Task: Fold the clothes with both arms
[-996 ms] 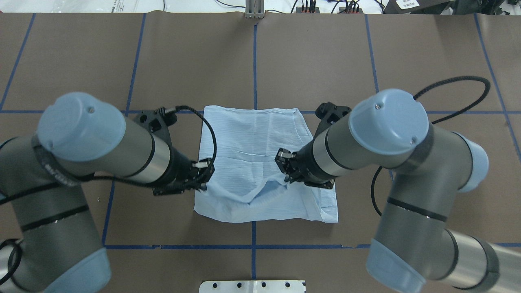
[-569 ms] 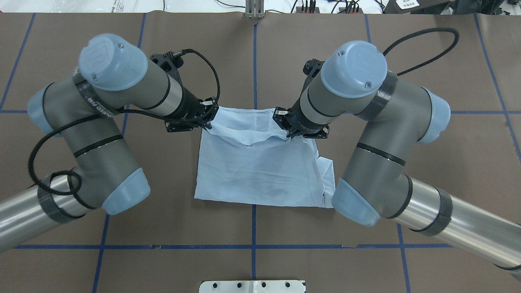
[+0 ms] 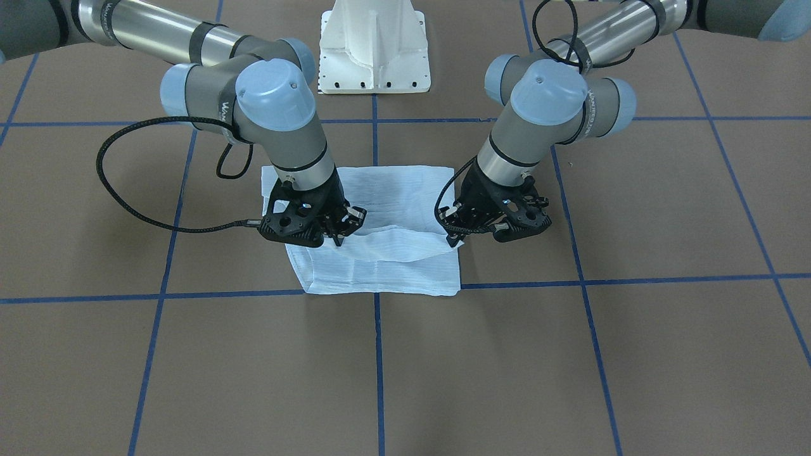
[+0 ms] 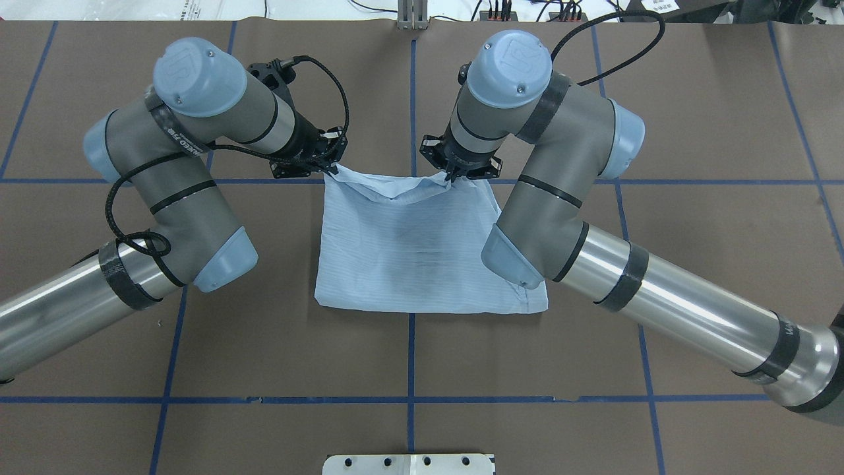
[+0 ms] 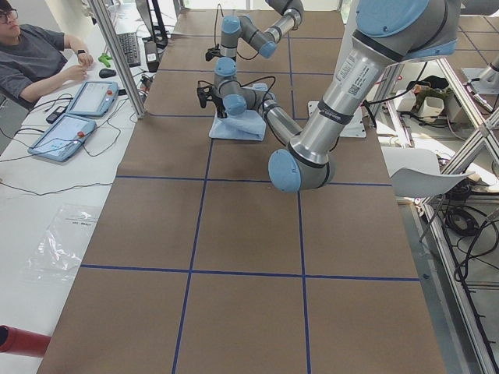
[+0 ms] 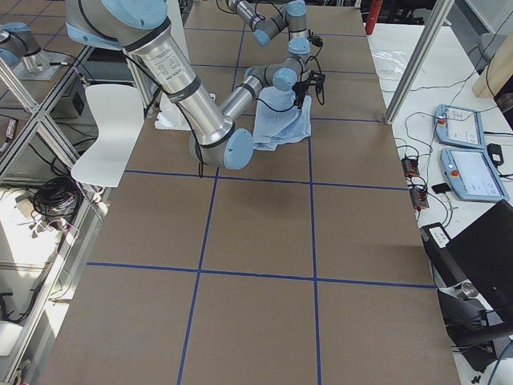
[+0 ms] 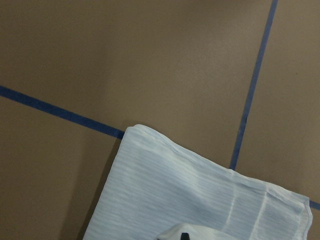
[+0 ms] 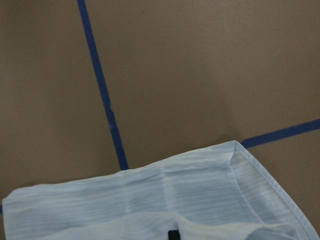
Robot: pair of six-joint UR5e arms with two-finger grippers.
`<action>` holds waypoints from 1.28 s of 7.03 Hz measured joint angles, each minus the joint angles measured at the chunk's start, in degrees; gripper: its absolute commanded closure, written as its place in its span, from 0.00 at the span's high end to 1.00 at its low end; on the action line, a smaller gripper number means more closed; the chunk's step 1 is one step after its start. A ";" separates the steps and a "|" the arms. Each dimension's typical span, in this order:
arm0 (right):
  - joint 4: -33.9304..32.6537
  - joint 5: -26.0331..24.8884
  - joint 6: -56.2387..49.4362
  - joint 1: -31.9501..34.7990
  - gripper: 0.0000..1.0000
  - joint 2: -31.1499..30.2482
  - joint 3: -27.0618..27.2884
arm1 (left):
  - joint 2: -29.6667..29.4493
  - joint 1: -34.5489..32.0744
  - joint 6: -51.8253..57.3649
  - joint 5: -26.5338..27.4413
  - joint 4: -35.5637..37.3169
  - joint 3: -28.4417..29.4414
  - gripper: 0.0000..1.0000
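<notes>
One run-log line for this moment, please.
left gripper: shut on thin light blue striped shirt | right gripper: shut on same shirt | held edge: raised, sagging between grippers | rest: flat on brown table

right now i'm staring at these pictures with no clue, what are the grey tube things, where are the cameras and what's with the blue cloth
This is a robot with two grey metal tube arms with light blue joint caps, the left arm and right arm, at a brown table marked with blue tape lines. Each arm ends in a black two-finger claw. One camera looks down from behind the robot, one faces it across the table, two look along the table from its ends, and one sits on each wrist. On the table lies a thin, light blue, finely striped shirt, folded into a rough rectangle. The left claw and right claw each pinch its top layer near the far edge, and the fabric sags between them.
</notes>
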 measured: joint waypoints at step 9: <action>3.12 1.05 -2.88 2.62 1.00 0.89 -4.10 | -0.84 -1.92 0.83 0.02 -2.35 3.09 1.00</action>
